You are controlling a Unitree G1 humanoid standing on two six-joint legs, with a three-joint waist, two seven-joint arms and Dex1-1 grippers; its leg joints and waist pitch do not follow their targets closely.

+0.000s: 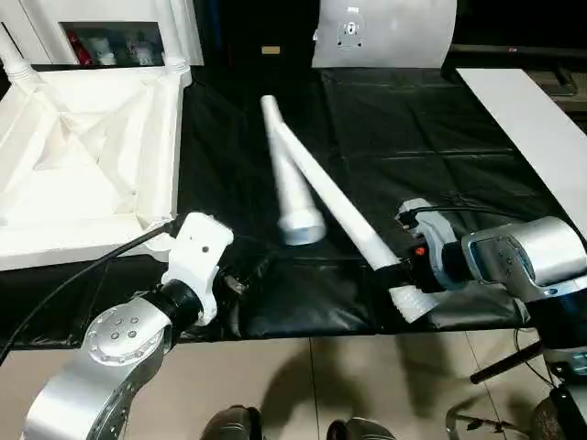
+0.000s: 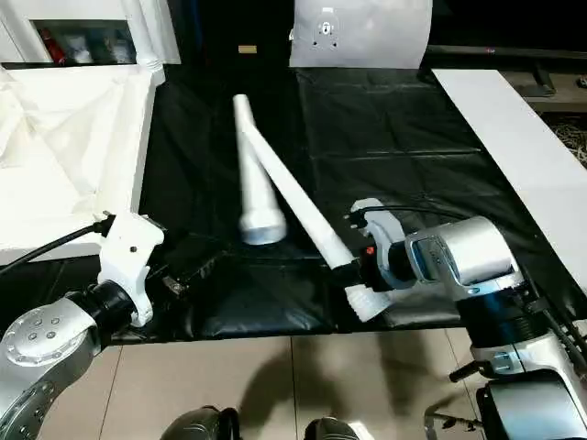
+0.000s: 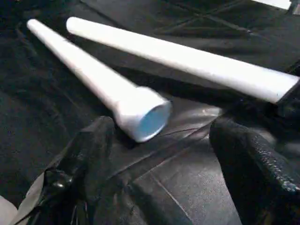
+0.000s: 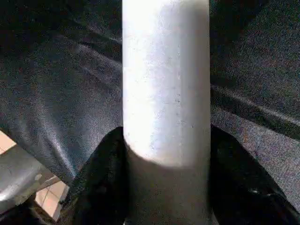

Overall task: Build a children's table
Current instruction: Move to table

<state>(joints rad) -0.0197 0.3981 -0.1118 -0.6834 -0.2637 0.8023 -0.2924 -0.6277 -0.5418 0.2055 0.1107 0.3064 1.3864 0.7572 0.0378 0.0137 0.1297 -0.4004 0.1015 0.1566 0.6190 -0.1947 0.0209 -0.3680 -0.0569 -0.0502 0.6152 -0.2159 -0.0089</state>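
Note:
The children's table top [image 1: 55, 215] lies upside down at the left, ribbed underside up, with white tubes standing at its two far corners [image 1: 172, 37]. Two loose legs form a V on the black sheet. The shorter-looking leg [image 1: 292, 179] points its wide open end [image 3: 147, 117] at my left gripper [image 3: 163, 140], which stands open just short of it, nothing between its fingers [image 3: 93, 154]. My right gripper [image 1: 405, 278] is shut on the other leg [image 1: 335, 197] near its threaded near end, the tube sitting between both black fingers [image 4: 101, 183].
The black sheet [image 1: 431, 137] covers the work surface up to its front edge, with tiled floor below. A long white board [image 1: 527, 119] lies along the right side. A white cabinet [image 1: 110, 23] and a white panel [image 1: 385, 32] stand at the back.

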